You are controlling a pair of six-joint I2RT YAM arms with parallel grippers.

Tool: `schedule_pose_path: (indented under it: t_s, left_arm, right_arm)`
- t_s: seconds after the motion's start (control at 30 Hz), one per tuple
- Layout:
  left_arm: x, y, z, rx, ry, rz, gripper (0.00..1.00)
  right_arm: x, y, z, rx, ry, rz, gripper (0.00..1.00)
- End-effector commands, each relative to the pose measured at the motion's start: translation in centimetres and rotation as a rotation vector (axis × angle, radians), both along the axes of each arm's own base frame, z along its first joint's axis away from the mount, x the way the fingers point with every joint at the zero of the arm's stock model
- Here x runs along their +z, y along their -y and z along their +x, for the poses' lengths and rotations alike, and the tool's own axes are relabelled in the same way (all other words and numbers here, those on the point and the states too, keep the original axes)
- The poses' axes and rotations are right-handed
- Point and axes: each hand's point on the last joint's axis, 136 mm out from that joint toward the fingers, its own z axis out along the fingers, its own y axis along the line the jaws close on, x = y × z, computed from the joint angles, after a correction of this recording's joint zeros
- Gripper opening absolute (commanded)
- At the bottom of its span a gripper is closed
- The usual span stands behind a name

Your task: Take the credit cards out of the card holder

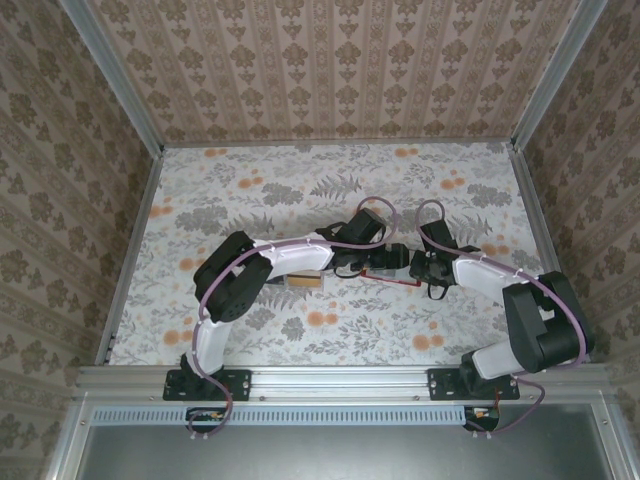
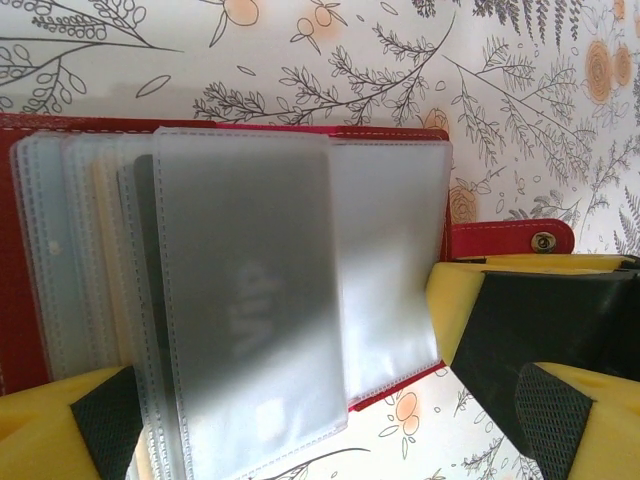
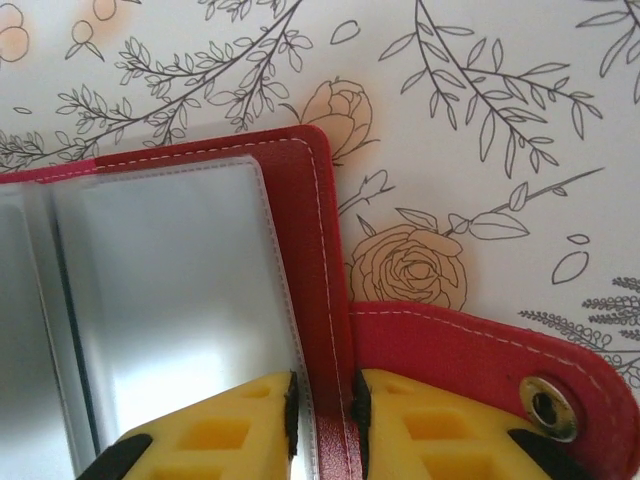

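Observation:
The red card holder (image 2: 390, 135) lies open on the floral table, its clear plastic sleeves (image 2: 395, 250) fanned out. A dark grey credit card (image 2: 245, 300) marked "VIP" sits inside the front sleeve. My left gripper (image 2: 290, 380) is open wide, and its yellow fingers (image 2: 470, 310) straddle the sleeves without closing on them. My right gripper (image 3: 325, 410) is part open around the card holder's red cover edge (image 3: 325, 250), with a clear sleeve edge between its fingers too. In the top view both grippers (image 1: 375, 262) (image 1: 422, 268) meet over the card holder (image 1: 397, 283).
The holder's red snap tab (image 3: 545, 400) lies flat beside my right fingers. A small pale and tan flat thing (image 1: 305, 282) lies on the table under the left arm. Patterned walls with metal rails (image 1: 135, 260) enclose the table.

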Motion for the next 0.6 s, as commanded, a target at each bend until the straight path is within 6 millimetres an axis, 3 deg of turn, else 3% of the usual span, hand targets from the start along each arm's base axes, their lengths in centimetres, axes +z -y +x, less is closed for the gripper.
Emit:
schedule_pose_path:
  t_s: [0.0, 0.23, 0.57]
  left_arm:
    - [0.0, -0.1, -0.7, -0.025, -0.019, -0.012, 1.00]
    - [0.6, 1.9, -1.4, -0.064, -0.062, -0.134, 0.99]
    - [0.7, 0.6, -1.1, -0.047, -0.029, -0.083, 1.00]
  right_arm:
    - [0.0, -0.7, 0.3, 0.004, -0.005, 0.038, 0.22]
    - [0.0, -1.0, 0.2, 0.024, -0.007, 0.045, 0.21]
    - [0.1, -1.0, 0.3, 0.022, -0.006, 0.045, 0.22]
